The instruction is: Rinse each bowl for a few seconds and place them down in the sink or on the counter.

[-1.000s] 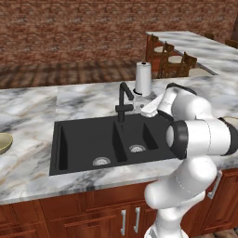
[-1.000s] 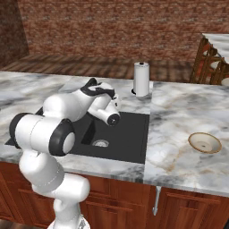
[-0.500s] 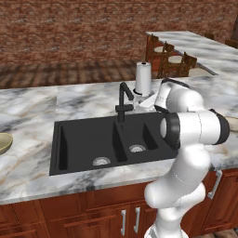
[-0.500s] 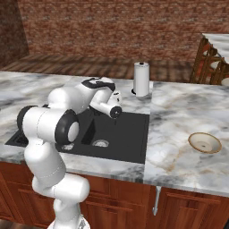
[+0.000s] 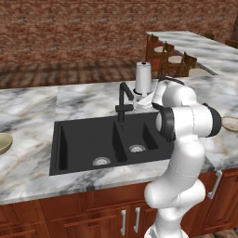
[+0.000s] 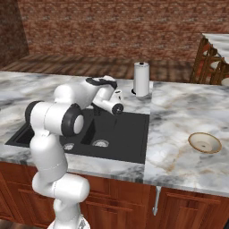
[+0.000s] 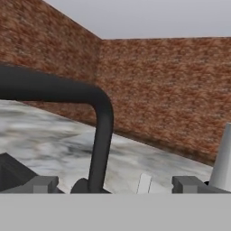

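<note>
The black double-basin sink (image 5: pixel 83 139) (image 6: pixel 129 129) is set in the marble counter (image 5: pixel 32 104) (image 6: pixel 179 112). An olive-tan bowl (image 5: pixel 3 142) rests on the counter at the far left edge. To the right of the sink, a cream-rimmed bowl (image 6: pixel 205 142) (image 5: pixel 230 123) sits on the counter. My gripper (image 7: pixel 115 185) (image 5: pixel 138 103) hovers over the sink's back edge, right beside the black gooseneck faucet (image 5: pixel 123 98) (image 7: pixel 101 135). It is open, with the faucet's neck standing just beyond the gap between the fingers and nothing held. Both bowls are far from it.
A white paper-towel roll (image 5: pixel 143 77) (image 6: pixel 142 78) (image 7: pixel 223 158) stands on the counter just behind the faucet. Wooden chairs (image 5: pixel 176 60) and a second counter lie back right. A brick wall (image 6: pixel 112 27) closes the far side.
The hand has swung from over the right basin toward the faucet and now points at its neck. The jaws stayed wide. Both bowls have not moved.
</note>
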Motion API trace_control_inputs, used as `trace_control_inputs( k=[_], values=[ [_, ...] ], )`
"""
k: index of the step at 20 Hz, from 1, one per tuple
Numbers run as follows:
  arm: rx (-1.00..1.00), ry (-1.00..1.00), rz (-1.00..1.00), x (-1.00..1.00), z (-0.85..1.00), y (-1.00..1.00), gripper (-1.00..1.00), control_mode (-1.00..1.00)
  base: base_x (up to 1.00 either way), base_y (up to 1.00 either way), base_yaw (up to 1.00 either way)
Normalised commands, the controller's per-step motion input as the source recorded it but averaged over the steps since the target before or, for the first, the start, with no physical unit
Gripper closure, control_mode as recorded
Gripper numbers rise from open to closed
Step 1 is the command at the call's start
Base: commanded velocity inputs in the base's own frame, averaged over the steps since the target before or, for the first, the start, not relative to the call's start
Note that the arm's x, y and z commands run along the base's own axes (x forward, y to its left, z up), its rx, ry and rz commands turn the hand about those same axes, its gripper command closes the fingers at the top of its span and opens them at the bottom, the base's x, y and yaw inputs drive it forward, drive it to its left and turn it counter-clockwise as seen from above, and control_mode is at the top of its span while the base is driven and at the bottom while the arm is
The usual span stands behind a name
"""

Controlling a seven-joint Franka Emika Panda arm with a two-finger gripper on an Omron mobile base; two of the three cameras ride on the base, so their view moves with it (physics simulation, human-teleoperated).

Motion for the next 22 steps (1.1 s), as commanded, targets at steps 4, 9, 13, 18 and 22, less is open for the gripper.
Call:
trace_control_inputs(
  k=[4, 9, 13, 18, 22],
  values=[
    [0.00, 0.00, 0.00, 0.26, -0.16, 0.00, -1.00, -1.00, 0.00, 0.00, 0.00],
    [0.00, 0.00, 0.00, 0.21, -0.20, 0.00, -1.00, -1.00, 0.00, 0.00, 0.00],
    [0.00, 0.00, 0.00, 0.21, -0.16, 0.00, -1.00, -1.00, 0.00, 0.00, 0.00],
    [0.00, 0.00, 0.00, 0.24, -0.13, 0.00, -1.00, -1.00, 0.00, 0.00, 0.00],
    [0.00, 0.00, 0.00, 0.27, -0.08, 0.00, -1.00, -1.00, 0.00, 0.00, 0.00]
  ],
)
